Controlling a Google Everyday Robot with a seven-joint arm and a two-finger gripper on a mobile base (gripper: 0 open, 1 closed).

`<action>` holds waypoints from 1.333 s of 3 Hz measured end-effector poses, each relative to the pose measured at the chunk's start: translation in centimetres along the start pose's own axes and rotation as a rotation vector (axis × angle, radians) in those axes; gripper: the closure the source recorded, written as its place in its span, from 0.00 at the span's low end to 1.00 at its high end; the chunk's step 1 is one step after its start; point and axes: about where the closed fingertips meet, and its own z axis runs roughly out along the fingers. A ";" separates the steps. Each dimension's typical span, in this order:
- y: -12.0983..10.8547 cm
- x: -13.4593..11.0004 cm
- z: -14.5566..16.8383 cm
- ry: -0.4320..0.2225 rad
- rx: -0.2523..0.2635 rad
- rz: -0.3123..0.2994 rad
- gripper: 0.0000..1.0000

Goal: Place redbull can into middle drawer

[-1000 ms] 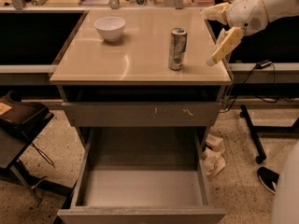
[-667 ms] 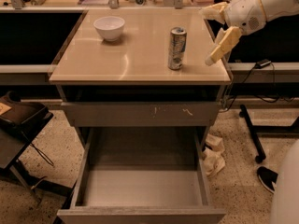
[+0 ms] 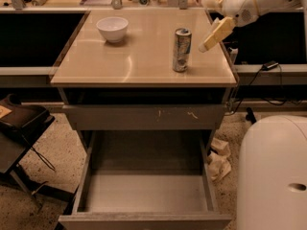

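The redbull can (image 3: 181, 50) stands upright on the beige cabinet top (image 3: 139, 56), right of centre near the front. My gripper (image 3: 212, 36) hangs over the top's right side, just right of the can's upper half and apart from it. The middle drawer (image 3: 146, 191) is pulled out below, its smooth grey floor bare.
A white bowl (image 3: 112, 29) sits at the back left of the top. The shut drawer front (image 3: 144, 116) above the open one has whitish scratches. A dark chair (image 3: 21, 128) stands at left, my white arm (image 3: 273, 171) at right, crumpled paper (image 3: 219, 159) on the floor.
My gripper has edged slightly left toward the can. The can, bowl and drawer have not moved.
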 end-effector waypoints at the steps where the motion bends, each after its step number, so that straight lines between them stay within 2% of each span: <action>1: 0.0 0.0 0.1 -0.001 0.000 0.000 0.00; 2: 0.2 2.0 2.5 -0.048 -0.047 0.057 0.00; 3: 0.4 5.1 7.3 -0.129 -0.125 0.150 0.00; 4: 0.9 5.5 9.3 -0.146 -0.167 0.161 0.00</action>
